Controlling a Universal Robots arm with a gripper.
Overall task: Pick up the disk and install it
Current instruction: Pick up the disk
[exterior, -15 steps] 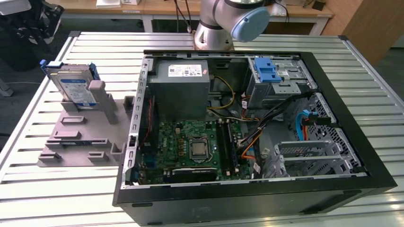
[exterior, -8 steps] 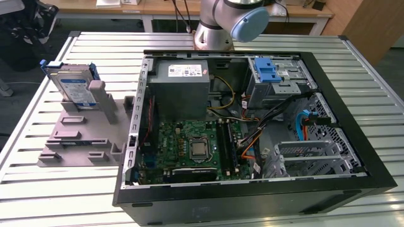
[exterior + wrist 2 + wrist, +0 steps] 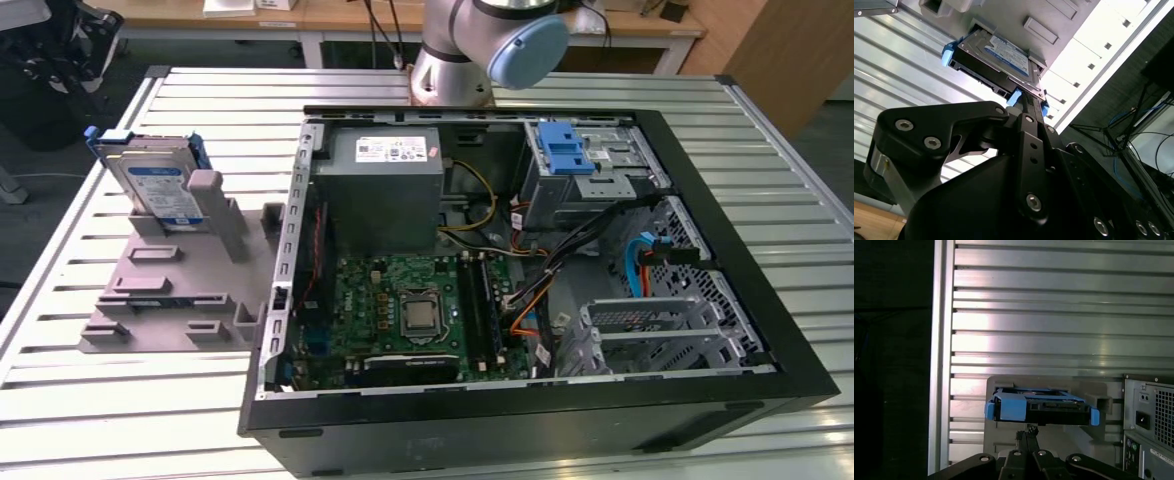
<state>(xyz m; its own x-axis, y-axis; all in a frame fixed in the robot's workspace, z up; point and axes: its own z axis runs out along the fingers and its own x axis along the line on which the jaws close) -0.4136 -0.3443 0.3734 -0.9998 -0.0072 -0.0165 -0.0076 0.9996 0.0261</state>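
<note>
Closest to lens in both wrist views: black gripper, fingertips pinched together w/ nothing btwn them, pointed at disk but clear of it. Disk standing on edge in slot of grey plastic holder, on exterior view's left, beside open PC case. Blue rails along disk edges; blue-and-white label on its flat face, print too small to read. Holder and case both resting on slatted metal table. Inside case: grey power supply box w/ small white sticker, text illegible; green motherboard; silver drive cage w/ blue latch, toward exterior view's right. Arm base behind case.
</note>
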